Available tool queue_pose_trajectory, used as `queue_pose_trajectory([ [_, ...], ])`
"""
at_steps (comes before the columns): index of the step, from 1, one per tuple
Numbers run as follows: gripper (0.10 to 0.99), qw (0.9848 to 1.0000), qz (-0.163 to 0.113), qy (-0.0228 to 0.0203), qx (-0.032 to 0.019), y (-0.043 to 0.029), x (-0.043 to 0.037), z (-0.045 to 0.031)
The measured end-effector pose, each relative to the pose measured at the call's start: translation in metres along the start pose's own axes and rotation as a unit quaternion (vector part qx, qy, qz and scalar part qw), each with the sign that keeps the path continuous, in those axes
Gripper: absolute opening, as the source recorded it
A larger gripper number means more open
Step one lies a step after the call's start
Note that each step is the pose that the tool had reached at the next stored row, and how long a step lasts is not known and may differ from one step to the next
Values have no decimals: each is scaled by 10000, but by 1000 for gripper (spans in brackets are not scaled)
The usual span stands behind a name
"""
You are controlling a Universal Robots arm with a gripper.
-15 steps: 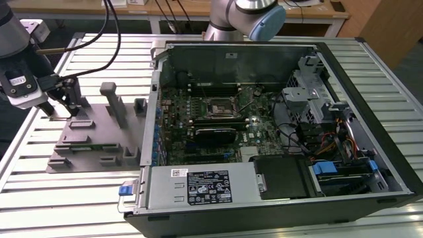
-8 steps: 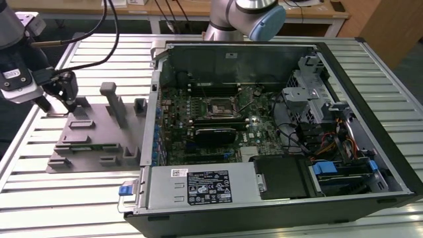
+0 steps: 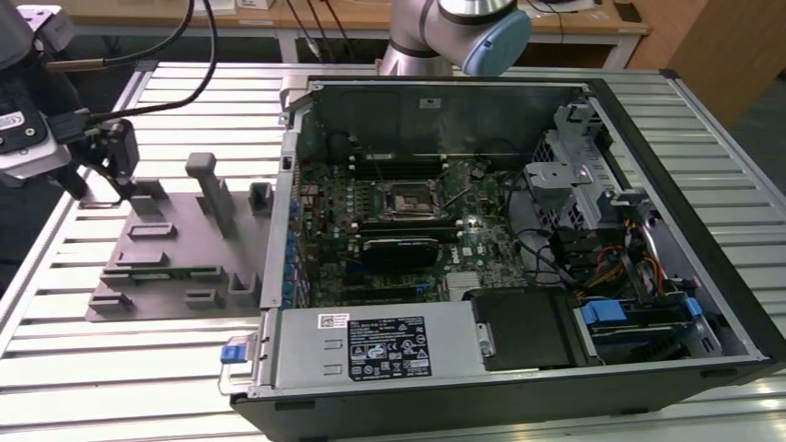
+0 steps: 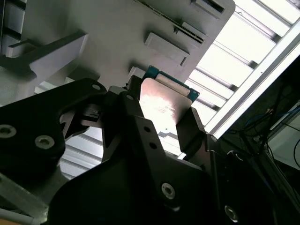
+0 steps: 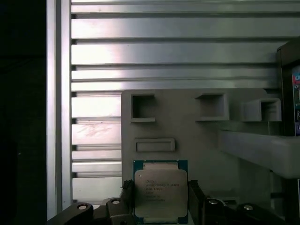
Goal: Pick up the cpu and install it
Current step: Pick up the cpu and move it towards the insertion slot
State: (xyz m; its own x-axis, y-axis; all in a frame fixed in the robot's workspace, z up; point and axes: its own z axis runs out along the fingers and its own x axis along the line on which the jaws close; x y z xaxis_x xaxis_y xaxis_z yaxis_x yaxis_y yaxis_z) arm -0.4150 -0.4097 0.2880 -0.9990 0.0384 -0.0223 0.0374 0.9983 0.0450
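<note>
1. Spanning the scene: slatted metal table [image 3: 368, 78], everything sits on it.
2. Open PC case [image 3: 737, 304] lies on its side at the exterior view's right, interior facing up.
3. Motherboard [image 3: 356, 276] is flat inside the case, with its socket [image 3: 403, 201] near the middle.
4. Grey fixture plate [image 3: 172, 244] lies on the table just beside the case, on the exterior view's left, with upright blocks and shallow pockets on top.
5. Arm [image 3: 461, 28] has its base behind the case at the far edge of the table.
6. Gripper [image 3: 101, 184] hangs over the plate's far corner at the exterior view's left, well apart from the socket.
7. In both wrist views the gripper [image 5: 161, 199] [image 4: 159, 112] is clenched on the cpu, one dark finger [image 5: 127, 197] against each of two opposite edges.
8. Cpu [image 5: 161, 190] [image 4: 164, 101] sits between the fingers, silver top showing, green edge visible, at the plate's edge near a rectangular pocket [image 5: 154, 144]. It is lifted clear of the plate.
</note>
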Motion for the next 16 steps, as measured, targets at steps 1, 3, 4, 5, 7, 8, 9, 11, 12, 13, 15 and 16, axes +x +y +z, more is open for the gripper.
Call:
queue_pose_trajectory([
  [1,545,10000,0,0,0,1,0,-21],
  [3,545,10000,0,0,0,3,-1,-60],
  [4,545,10000,0,0,0,4,-2,-80],
  [5,545,10000,0,0,0,5,-2,-100],
  [7,545,10000,0,0,0,6,-3,-140],
  [8,545,10000,0,0,0,7,-4,-161],
  [9,545,10000,0,0,0,9,-4,-190],
  [11,545,10000,0,-1,0,12,-6,-267],
  [12,545,10000,0,0,0,13,-7,-288],
  [13,545,10000,0,0,0,14,-7,-308],
  [15,545,10000,0,0,0,16,-8,-348],
  [16,545,10000,0,0,0,17,-8,-369],
])
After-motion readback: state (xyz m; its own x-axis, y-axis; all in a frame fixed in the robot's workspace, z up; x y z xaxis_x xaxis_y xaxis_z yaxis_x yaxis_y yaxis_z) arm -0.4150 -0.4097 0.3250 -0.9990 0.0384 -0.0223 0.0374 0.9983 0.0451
